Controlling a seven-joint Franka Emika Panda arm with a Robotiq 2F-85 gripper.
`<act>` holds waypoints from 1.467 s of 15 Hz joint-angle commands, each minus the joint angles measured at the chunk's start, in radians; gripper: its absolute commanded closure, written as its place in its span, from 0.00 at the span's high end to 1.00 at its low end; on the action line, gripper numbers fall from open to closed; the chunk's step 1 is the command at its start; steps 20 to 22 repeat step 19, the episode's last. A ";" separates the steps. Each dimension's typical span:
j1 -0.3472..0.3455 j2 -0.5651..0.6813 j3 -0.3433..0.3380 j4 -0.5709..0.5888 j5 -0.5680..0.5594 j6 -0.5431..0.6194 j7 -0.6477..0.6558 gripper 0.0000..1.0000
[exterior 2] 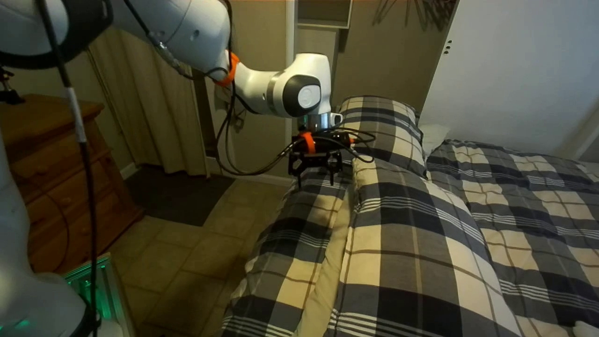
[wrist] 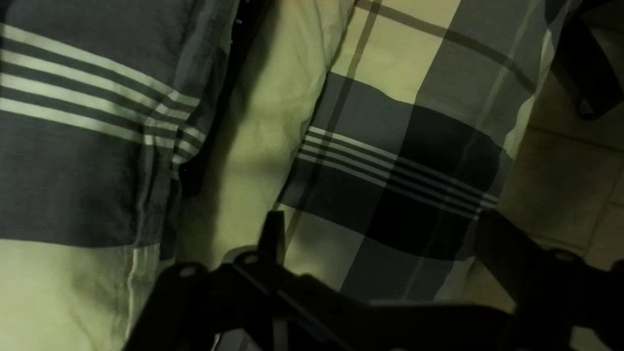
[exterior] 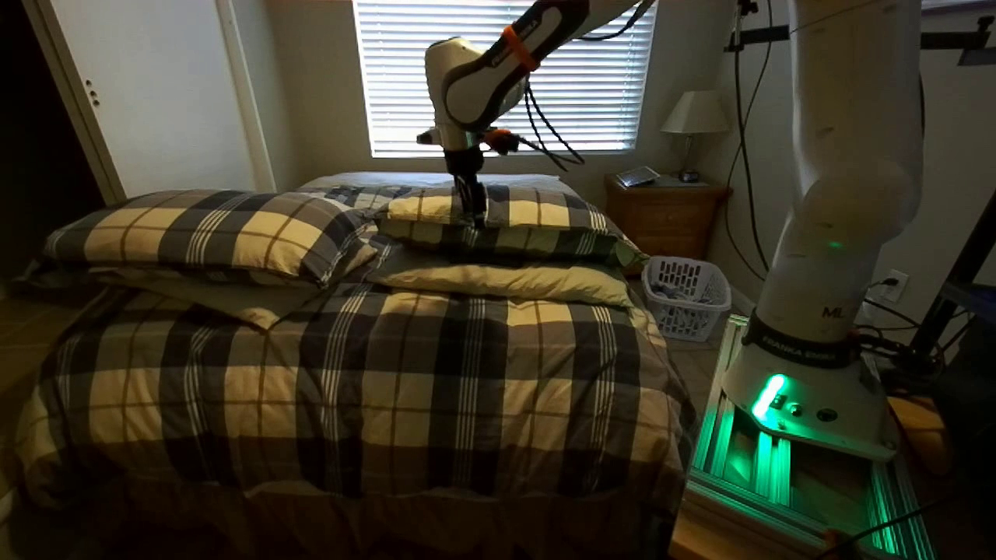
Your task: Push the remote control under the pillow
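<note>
Near plaid pillow (exterior 2: 414, 243), angular claw (exterior 2: 316, 184)

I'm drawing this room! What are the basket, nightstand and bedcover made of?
Basket: probably smooth white plastic, with stiff, slotted sides. Nightstand: likely wood, from its warm brown colour; its finish is unclear. Bedcover: matte cloth, maybe cotton; it wrinkles and drapes softly.

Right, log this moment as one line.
gripper: open, empty, over bed | likely remote control: dark strip along edge of plaid pillow, partly hidden | push: apparently incomplete
</note>
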State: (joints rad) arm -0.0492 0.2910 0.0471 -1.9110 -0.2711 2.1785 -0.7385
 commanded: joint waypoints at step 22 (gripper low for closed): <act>0.011 -0.445 -0.060 -0.251 -0.290 0.067 0.410 1.00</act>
